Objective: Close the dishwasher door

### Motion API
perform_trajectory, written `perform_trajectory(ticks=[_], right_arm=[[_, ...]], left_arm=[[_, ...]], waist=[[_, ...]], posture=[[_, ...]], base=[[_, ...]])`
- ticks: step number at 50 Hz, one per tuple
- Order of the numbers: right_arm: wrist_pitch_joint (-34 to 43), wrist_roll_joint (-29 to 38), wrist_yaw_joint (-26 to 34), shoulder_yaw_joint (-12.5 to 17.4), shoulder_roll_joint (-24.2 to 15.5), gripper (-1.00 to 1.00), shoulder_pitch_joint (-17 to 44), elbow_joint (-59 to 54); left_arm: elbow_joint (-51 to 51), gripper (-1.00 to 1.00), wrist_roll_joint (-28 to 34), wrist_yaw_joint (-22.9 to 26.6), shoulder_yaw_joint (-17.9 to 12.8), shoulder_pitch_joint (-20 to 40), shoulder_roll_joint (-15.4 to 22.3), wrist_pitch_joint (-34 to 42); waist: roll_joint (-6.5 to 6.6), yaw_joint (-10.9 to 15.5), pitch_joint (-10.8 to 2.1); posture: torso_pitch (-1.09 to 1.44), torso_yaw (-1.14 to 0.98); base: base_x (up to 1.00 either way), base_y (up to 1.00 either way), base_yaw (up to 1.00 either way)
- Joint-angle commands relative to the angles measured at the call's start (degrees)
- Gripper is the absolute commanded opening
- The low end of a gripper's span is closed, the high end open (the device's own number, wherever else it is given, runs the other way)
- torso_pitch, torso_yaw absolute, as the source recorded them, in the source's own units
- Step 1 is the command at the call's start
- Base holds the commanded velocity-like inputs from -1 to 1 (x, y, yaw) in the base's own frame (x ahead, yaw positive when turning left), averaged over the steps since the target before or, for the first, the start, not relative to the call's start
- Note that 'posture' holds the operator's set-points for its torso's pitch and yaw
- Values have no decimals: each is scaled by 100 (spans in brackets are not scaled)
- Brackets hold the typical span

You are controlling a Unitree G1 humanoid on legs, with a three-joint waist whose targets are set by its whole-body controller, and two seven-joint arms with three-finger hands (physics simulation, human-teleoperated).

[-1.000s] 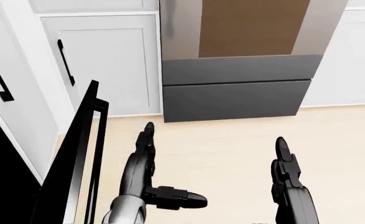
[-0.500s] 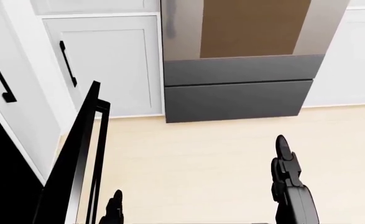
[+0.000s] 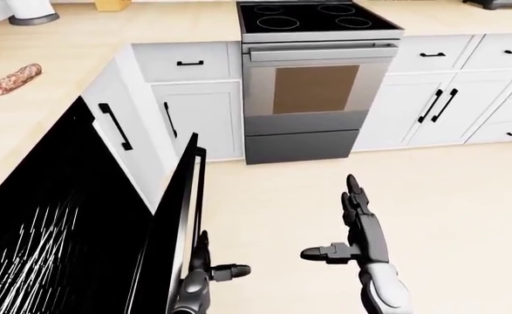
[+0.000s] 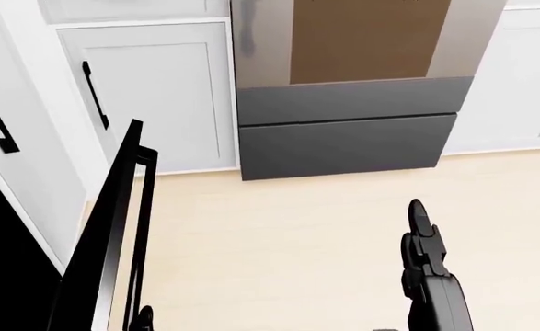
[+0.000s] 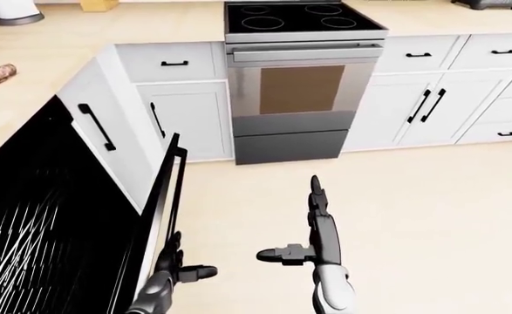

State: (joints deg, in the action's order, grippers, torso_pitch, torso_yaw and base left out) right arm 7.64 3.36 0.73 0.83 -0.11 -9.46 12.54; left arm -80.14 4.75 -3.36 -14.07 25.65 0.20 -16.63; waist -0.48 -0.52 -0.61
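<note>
Down the left side of both eye views we see the black dishwasher door [image 3: 175, 229] hanging partly open, tilted out from the white cabinet run, its top edge pointing toward the top of the view and its thin black bar handle [image 5: 177, 190] running along the outer face. To its left the dark dishwasher interior [image 3: 46, 222] shows, with pale streaks across it.

Our left hand [image 3: 201, 271] sits low in the left-eye view, just beside the door's outer face near its lower part. Its fingers [image 3: 203, 245] are stretched out straight toward the top of the view and its thumb [image 3: 231, 269] sticks out to the right; it is spread wide and grips nothing. Whether the fingers actually touch the door panel we cannot tell, since they lie right along its edge. In the head view only a dark tip of this hand shows at the bottom edge.

Our right hand [image 3: 360, 229] hovers over the pale wood-look floor [image 3: 465, 209], well apart from the door. Its fingers [image 3: 353, 193] are extended and its thumb [image 3: 321, 252] points left; it too is wide and empty, touching nothing.

At the top of the views stands the stainless steel oven range with black cooktop [image 3: 312, 78], flanked by white cabinets with black handles [image 3: 439, 98]. A reddish piece of meat [image 3: 10, 80] lies on the beige countertop [image 3: 55, 59] at the left.
</note>
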Motion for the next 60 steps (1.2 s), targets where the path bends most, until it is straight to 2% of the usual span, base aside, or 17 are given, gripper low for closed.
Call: perform_trajectory(ticks=[1,3,4,21,25,27,50,51,60], right_arm=[[-199,-10,-14,23,-12,100,65,237],[19,-4,-15,14,-13,100,104,420],[-156,2,-21,9,-9,100,82,266],[-220,5,-37,13,-13,100,88,188],[87,2,-21,15,-18,100,99,483],[-187,9,-33,11,-10,100,72,236],[-212,12,-42,11,-11,100,87,176],[-217,10,-42,11,-11,100,86,169],[-225,5,-46,21,-13,100,95,156]], left_arm=[[105,100,-42,-72,-65,82,112,18],[104,100,-51,-77,-100,84,143,66],[104,100,-67,-69,-124,87,159,95],[98,100,-176,-416,-353,71,319,193],[98,100,-254,-599,-410,76,360,196],[98,100,-277,-669,-423,79,375,201],[104,100,-427,-1472,-531,148,493,-129],[102,100,-375,-1683,-500,155,497,-113],[103,100,-344,-2100,-536,163,540,-290]], waist=[[5,14,-85],[5,9,-91],[3,9,-97],[0,-27,-113],[-4,-28,-115],[-1,-34,-104],[-40,-95,-81],[-41,-98,-79],[-56,-128,-68]], posture=[[0,0],[0,0],[0,0],[0,0],[0,0],[0,0],[0,0],[0,0],[0,0]], base=[[0,0,0],[0,0,0],[0,0,0],[0,0,0],[0,0,0],[0,0,0],[0,0,0],[0,0,0],[0,0,0]])
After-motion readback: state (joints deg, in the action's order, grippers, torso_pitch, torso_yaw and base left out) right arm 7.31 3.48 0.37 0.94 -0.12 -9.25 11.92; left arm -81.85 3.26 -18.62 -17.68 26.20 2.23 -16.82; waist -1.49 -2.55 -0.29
